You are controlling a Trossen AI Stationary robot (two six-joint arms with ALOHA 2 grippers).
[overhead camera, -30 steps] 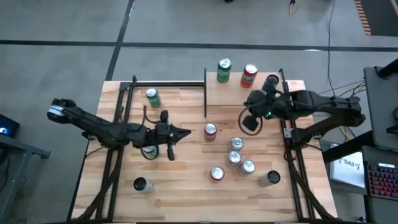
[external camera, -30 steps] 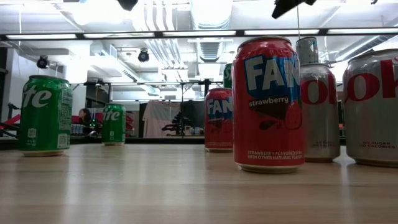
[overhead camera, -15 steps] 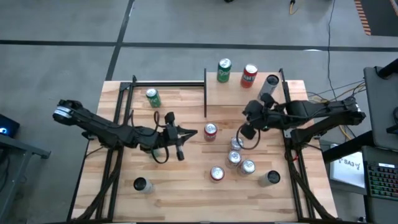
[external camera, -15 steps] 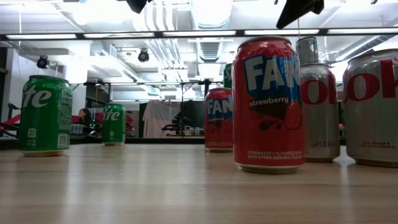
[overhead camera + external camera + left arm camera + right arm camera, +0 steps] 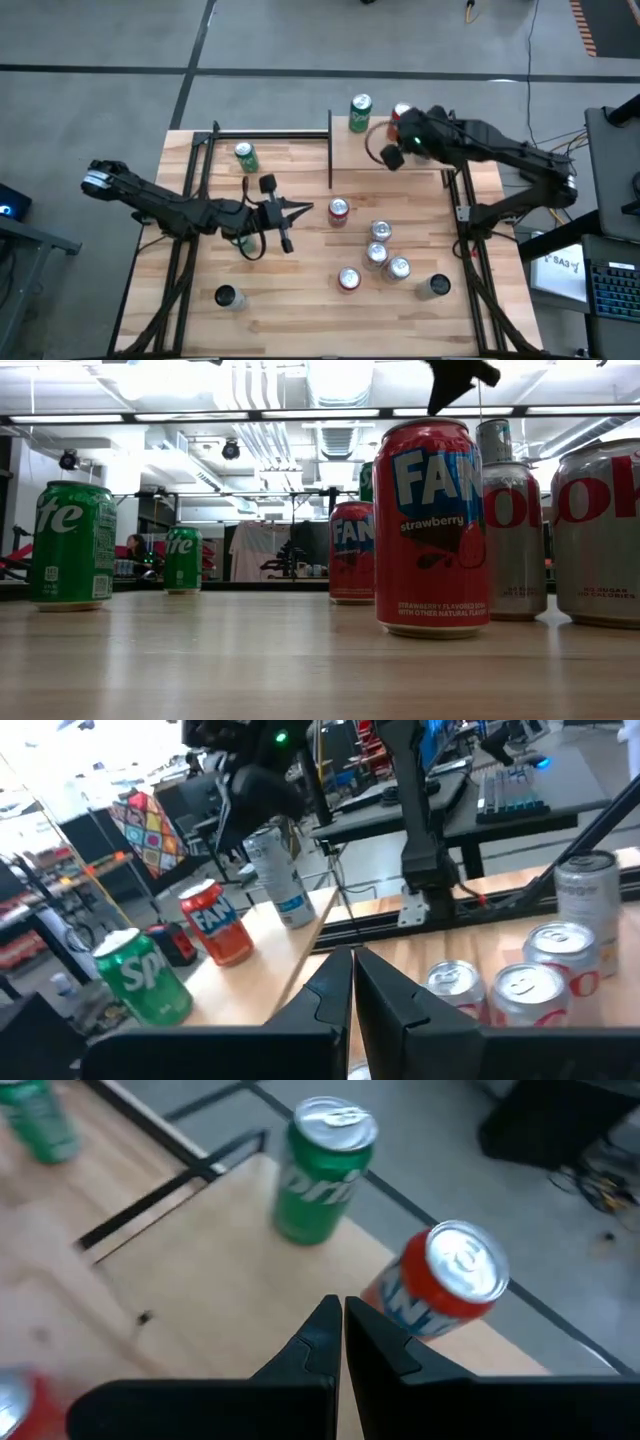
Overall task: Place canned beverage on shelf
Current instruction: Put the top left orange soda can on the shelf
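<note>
A butcher-block table [image 5: 300, 310] fills the centre of the overhead frame, flanked by two dark robot arms. In its upper right quarter sits the shelf [image 5: 360, 165], a pale wooden board edged with thin black posts. At the shelf's far edge, near the top of the frame, a green can [image 5: 360, 113] stands upright, with an orange-red can [image 5: 445, 1290] just beside it to the right, largely hidden from above by the right arm. The left wrist camera also shows a slim silver can [image 5: 278, 875] standing on the shelf beyond the orange-red one.

The right arm reaches in from the right edge of the frame, and the right gripper [image 5: 393, 155] hovers over the upper part of the shelf with its fingers pressed together and nothing between them. In its own wrist view the closed fingers point between the green can and the orange-red can.

The left arm stretches in from the left edge, and the left gripper [image 5: 305, 209] sits at mid-frame over bare table, likewise closed and empty, its tip pointing toward a red-topped can [image 5: 338, 210] just to its right.

Lower right of centre, a cluster of silver-topped cans [image 5: 380, 245] stands near another red can [image 5: 348, 279], with a grey can [image 5: 434, 287] beyond them toward the right edge. A green can [image 5: 245, 156] stands at upper left of the table, and a dark-topped can [image 5: 228, 297] at lower left.
</note>
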